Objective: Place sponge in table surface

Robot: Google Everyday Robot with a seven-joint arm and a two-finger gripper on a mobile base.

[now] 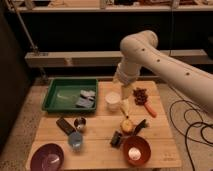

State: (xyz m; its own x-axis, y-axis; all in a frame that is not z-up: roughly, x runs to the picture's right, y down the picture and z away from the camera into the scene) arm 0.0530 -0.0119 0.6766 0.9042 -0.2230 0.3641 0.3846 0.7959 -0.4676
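The sponge [90, 94] lies flat in the green tray [60, 95], against the tray's right wall, touching a grey-blue rag [83, 103] on its near side; which way its long axis runs cannot be told. The tray sits at the far left corner of the table surface [100, 131]. The gripper [123, 100] hangs over the table's far middle, just right of a white cup [113, 100], its fingers spread and grasping nothing. A brown block [65, 125] and a metal cup [80, 122] stand near the left edge, just in front of the tray
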